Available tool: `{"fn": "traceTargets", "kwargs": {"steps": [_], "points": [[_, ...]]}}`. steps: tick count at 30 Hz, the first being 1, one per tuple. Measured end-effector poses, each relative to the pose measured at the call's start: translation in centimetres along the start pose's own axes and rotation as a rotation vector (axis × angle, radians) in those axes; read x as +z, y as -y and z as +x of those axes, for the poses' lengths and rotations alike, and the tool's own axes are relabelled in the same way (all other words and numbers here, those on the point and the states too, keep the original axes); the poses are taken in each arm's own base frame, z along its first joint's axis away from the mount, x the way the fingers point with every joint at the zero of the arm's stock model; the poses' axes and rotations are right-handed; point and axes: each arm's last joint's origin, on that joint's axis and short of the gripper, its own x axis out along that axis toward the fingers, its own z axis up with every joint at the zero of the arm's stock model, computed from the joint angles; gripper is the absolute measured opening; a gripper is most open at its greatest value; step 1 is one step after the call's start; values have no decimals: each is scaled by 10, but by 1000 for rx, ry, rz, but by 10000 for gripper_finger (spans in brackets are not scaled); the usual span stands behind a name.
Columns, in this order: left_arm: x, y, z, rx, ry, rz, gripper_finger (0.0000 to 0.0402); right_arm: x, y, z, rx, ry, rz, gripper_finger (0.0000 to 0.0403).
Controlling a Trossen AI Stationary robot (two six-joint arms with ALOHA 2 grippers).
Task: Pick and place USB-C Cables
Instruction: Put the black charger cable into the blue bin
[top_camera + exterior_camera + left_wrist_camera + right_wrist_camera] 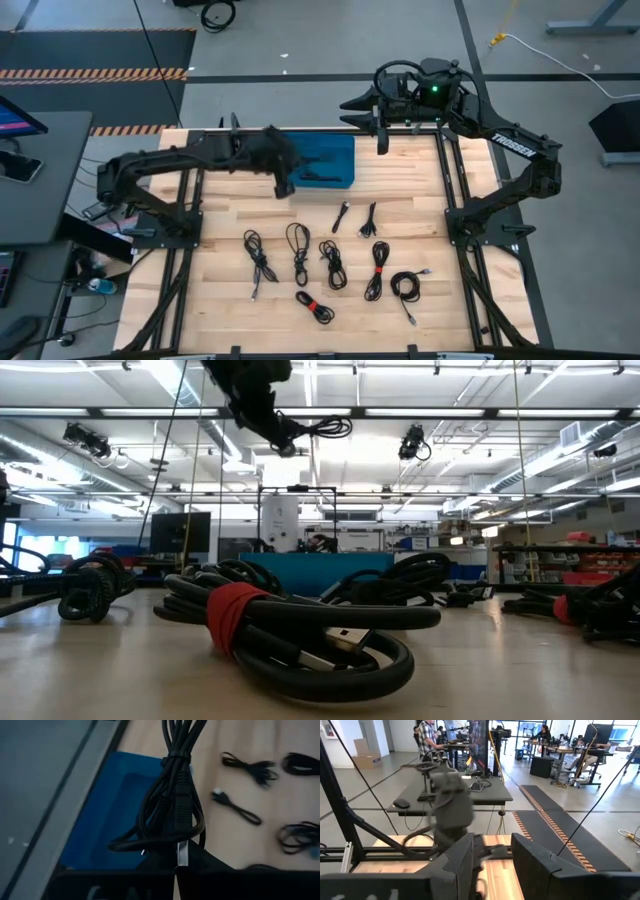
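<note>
The wooden worktop [220,300] fills most of the floor space between the two dark arms, and the blue tray [335,150] sits at its far edge, about midway along. The left arm reaches in from the left side, and its left gripper [284,184] hangs above the tray's left end with its fingers closed tight on a bundled USB-C cable [175,805]; from the wrist camera the bundle dangles in loose loops over the blue of the tray, clear of it. One cable [322,177] already lies inside the tray near its front wall. The right arm waits at the far right corner, its right gripper [381,137] poised just off the tray's right end, fingers parted with nothing between them. The remaining cables [333,264] are spread over the middle and near part of the worktop: two short ones just in front of the tray, a row of coiled bundles in front of them, one with a red tie [378,270], and another red-tied bundle [290,630] nearest the front edge, right before the low camera. A further loose coil lies toward the near right.
</note>
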Motion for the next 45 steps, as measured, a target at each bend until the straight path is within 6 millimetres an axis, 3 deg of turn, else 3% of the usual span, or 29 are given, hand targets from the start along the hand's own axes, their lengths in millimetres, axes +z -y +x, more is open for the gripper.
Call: {"fn": "traceTargets", "kwargs": {"steps": [5,11,18,22,27,33,45], "points": [[-7,-27,11,-16,-40,-9,1,5,-1,-3,-1,46,-38,139],[-16,-42,55,-24,-138,59,0,21,-6,-17,52,162,-82,139],[-31,-40,123,-169,-192,118,0,28,-12,-32,89,197,-73,139],[-38,-32,146,-205,-245,171,0,28,-13,-35,95,186,-65,139],[-46,-28,160,-224,-281,197,0,27,-13,-35,99,175,-46,139],[-48,-34,164,-211,-285,186,0,27,-13,-34,99,170,-43,139],[-52,-68,166,-104,-261,125,0,26,-13,-34,100,167,-34,139]]}}
